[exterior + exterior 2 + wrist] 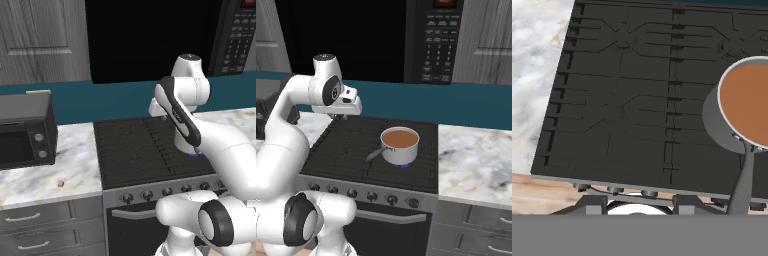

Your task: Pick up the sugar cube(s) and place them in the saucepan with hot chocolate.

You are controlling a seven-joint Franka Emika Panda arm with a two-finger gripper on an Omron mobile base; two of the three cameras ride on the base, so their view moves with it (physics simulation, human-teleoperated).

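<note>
My gripper hangs above the stove's front edge; I cannot tell how wide its jaws stand. The saucepan with hot chocolate sits on the front right burner, and the sugar cube lies on the marble counter left of the stove, near its front edge.

Marble counter, left of the stove: a dark toaster oven is seated at the back, and a tiny tan sugar cube is seen alone near the front edge. On the black stove grates, a steel saucepan of brown liquid is set on the right front burner, handle directed toward the left front. A further counter stretch is shown right of the stove.
</note>
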